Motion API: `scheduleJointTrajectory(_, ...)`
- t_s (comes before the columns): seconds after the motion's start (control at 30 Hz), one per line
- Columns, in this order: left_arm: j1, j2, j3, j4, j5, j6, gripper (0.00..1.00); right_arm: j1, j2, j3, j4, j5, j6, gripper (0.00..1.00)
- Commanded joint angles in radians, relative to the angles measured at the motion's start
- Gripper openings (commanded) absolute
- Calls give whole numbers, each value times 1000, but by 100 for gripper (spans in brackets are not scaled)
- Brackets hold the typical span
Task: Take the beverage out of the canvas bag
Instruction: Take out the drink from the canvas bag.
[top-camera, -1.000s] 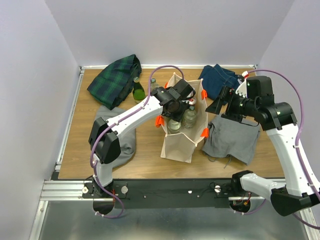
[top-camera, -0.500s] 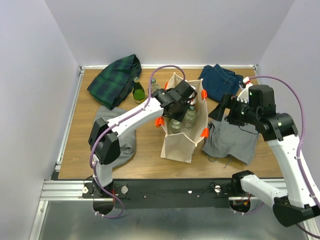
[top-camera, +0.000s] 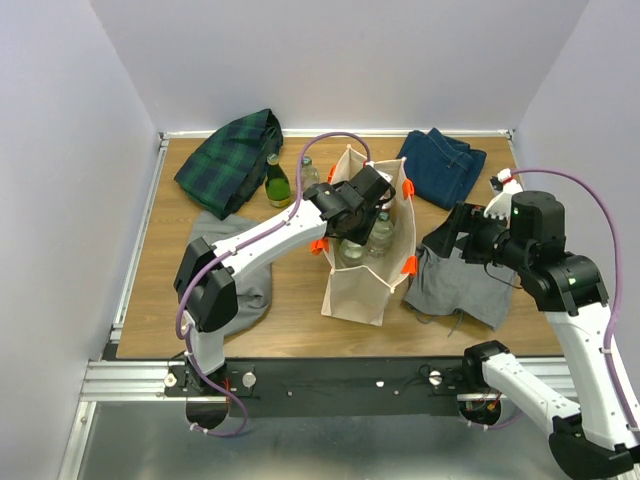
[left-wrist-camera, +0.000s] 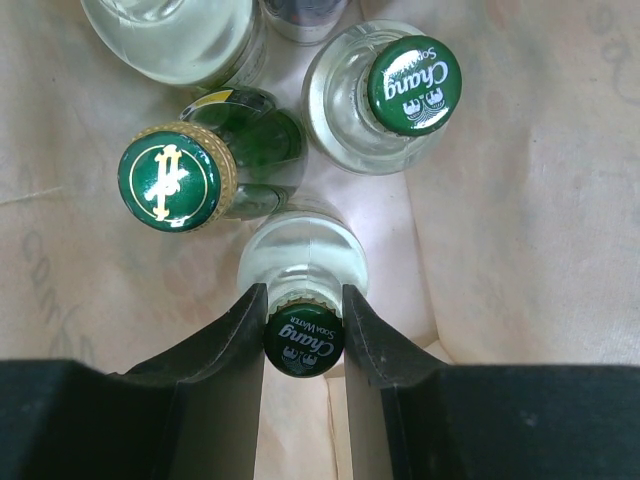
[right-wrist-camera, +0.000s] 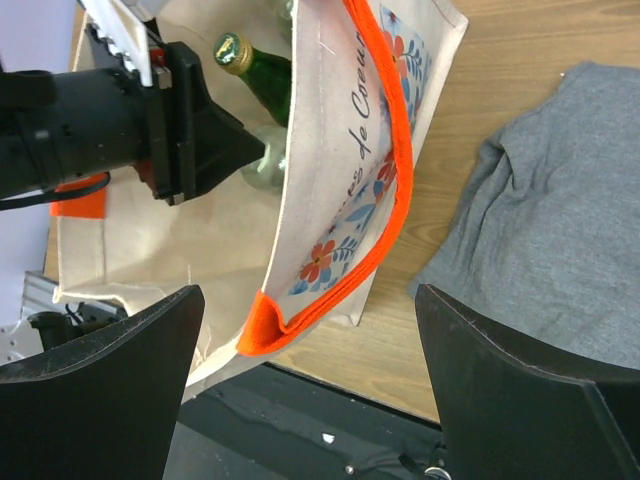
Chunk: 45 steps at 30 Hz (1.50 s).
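One clear bottle (left-wrist-camera: 300, 258) pinched by left hand (left-wrist-camera: 303, 305), inside canvas bag (left-wrist-camera: 520, 200)

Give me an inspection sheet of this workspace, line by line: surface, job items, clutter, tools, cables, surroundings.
Surface: brown wooden tabletop, partly under cloths.
Job's things: upright beige canvas bag with orange handles, several bottles inside; clear glass bottle with green cap not yet lifted out.
Clutter: green glass bottle and small clear bottle standing left of the bag; dark plaid cloth, blue denim cloth, grey cloth right of the bag, another left.
Grippers: left tool shut on the green cap, inside the bag; right tool open, holding nothing, beside the bag.
Cables: purple cables looped along both arms.
Surroundings: pale walls on three sides.
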Motion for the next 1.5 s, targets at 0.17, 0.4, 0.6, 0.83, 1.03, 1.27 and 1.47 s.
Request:
scheduleJointTrajectory(0.17, -11, 2, 35, 30, -23, -15, 0, 3, -15, -5, 45, -4, 38, 95)
scheduleJointTrajectory(0.4, -15, -50, -15, 48, -43, -30, 0, 4, -35, -22, 31, -4, 39, 95)
scheduleJointTrajectory(0.6, -21, -84, -28, 54, -49, -27, 0, 4, -38, -22, 43, -5, 54, 95)
scheduleJointTrajectory(0.83, -27, -93, 0, 38, -49, -24, 0, 4, -56, -54, 60, -7, 74, 95)
scheduleJointTrajectory(1.03, -31, -93, 18, 21, -50, -33, 0, 3, -67, -66, 48, -4, 71, 95)
scheduleJointTrajectory(1.27, -41, -110, 32, 7, -72, -30, 0, 4, -74, -85, 68, -33, 69, 96)
scheduleJointTrajectory(1.47, -41, -119, 66, -16, -64, -27, 0, 4, -78, -92, 66, -36, 68, 96)
